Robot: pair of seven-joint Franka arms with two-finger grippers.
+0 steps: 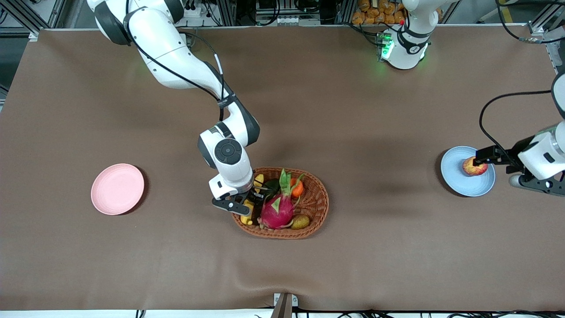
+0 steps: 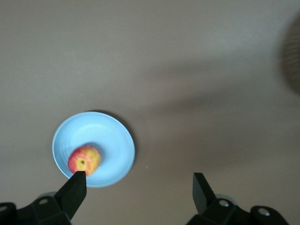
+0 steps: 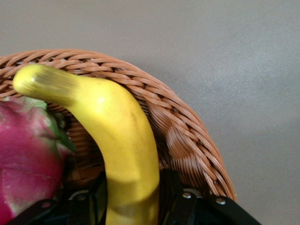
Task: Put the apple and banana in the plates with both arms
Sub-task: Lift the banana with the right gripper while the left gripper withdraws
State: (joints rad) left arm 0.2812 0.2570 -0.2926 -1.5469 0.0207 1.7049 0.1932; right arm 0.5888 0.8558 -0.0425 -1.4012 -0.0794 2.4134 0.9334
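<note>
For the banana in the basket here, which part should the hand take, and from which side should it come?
Grip the banana across its thick middle, coming down from above at the basket's rim toward the right arm's end. It leans on the rim there with the dragon fruit close beside it, so only the top is free. The right hand already straddles that part, likely gripping it.

A brown cloth [image 1: 335,110] covered the long table, rippling slightly at its near edge. Metal framing [image 1: 26,13], cables [image 1: 282,13] and a heap of orange packets [image 1: 379,12] lined the table's upper edge.
</note>
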